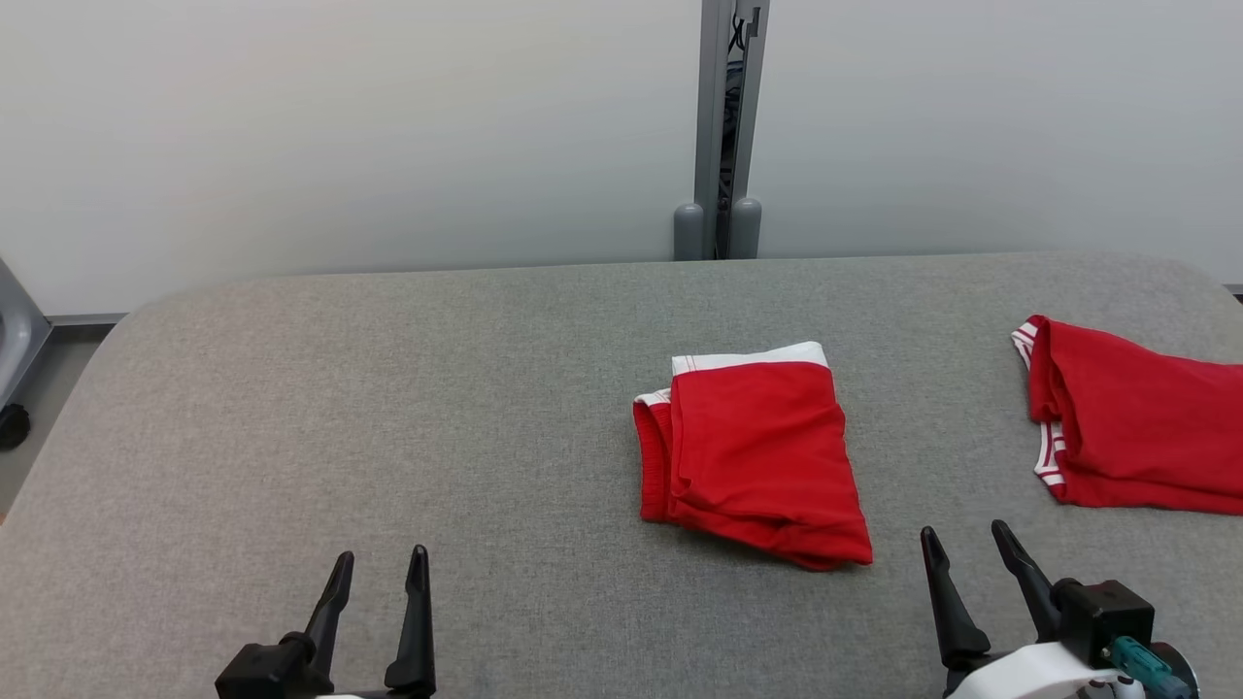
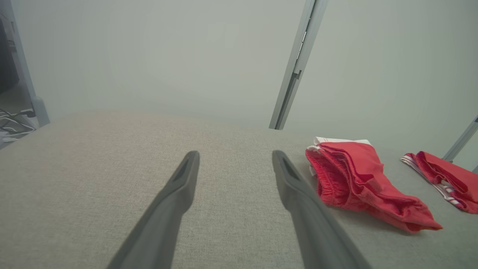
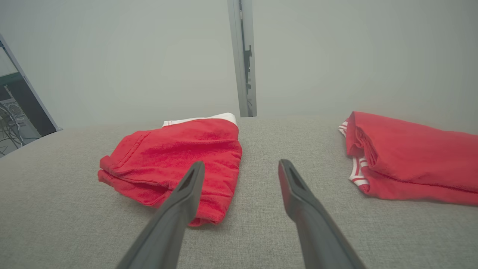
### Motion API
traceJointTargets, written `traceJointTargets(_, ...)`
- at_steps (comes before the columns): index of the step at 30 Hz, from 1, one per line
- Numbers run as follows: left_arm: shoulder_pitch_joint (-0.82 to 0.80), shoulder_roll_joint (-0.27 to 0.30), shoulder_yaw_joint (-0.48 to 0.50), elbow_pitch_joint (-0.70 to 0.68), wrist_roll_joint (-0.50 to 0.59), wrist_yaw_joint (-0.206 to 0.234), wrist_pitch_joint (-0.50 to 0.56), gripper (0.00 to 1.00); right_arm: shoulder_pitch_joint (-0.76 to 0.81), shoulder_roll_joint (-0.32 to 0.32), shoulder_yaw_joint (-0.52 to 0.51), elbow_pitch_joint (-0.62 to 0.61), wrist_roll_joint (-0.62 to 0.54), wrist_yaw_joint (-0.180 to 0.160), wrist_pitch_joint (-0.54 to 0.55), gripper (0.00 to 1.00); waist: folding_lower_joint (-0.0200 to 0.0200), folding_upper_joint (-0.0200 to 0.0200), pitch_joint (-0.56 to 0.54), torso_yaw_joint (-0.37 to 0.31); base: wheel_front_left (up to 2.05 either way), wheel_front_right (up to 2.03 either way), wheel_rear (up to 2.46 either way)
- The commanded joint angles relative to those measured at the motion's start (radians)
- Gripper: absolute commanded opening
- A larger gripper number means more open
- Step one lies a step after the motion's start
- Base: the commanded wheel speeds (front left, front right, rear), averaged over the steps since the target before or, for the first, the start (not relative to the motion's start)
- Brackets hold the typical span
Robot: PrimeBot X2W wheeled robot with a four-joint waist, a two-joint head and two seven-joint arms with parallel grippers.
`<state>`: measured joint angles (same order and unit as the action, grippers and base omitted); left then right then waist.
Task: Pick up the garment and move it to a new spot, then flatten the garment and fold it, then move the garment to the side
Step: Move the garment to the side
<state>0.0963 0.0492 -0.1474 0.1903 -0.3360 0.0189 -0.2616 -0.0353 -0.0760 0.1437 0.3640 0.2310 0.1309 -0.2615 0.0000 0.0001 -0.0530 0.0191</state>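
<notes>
Presently we find the folded red garment (image 1: 753,447) lying just right of centre in the head view, on the grey table (image 1: 388,388), with its white waistband toward the far edge. We note a second red garment (image 1: 1131,432) at the right edge of the frame, well apart from the first. We record the left gripper (image 1: 381,563) at lower left and the right gripper (image 1: 963,534) at lower right. Both have their jaws spread, hold nothing and are clear of the cloth. A grey post (image 1: 723,126) stands behind the table at upper centre.
</notes>
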Motion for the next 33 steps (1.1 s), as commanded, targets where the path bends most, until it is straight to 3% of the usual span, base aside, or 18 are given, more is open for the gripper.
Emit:
traceJointTargets(1, -0.01, 0.004, -0.002, 0.001, 0.006, 0.0, -0.004, 1.0, -0.016, -0.001, -0.001, 0.006, 0.01, 0.0, -0.004, 1.0, 0.0, -0.0001, 0.003, 0.003, 0.0, 0.0, 0.0)
traceJointTargets(7, -0.028, 0.004, -0.021, 0.001, 0.01, 0.0, -0.004, 1.0, -0.099, 0.014, 0.013, 0.114, 0.091, 0.0, -0.004, 1.0, 0.0, -0.0001, 0.024, 0.019, 0.0, 0.0, 0.0)
traceJointTargets(22, -0.11, 0.004, -0.082, 0.013, 0.018, -0.014, -0.004, 1.0, -0.501, -0.004, 0.053, 0.583, 0.248, 0.0, 0.066, 1.0, 0.0, -0.0001, 0.163, 0.107, 0.0, 0.0, 0.0)
traceJointTargets(32, -0.175, 0.004, -0.106, 0.03, 0.011, -0.017, -0.004, 1.0, -0.617, -0.009, 0.103, 0.713, 0.383, 0.0, 0.152, 1.0, 0.0, -0.0001, 0.241, 0.149, 0.0, 0.0, 0.0)
traceJointTargets(33, -0.177, 0.003, -0.106, 0.031, 0.01, -0.017, -0.004, 1.0, -0.615, -0.006, 0.118, 0.71, 0.396, 0.0, 0.158, 0.58, 0.0, -0.0001, 0.243, 0.149, 0.0, 0.0, 0.0)
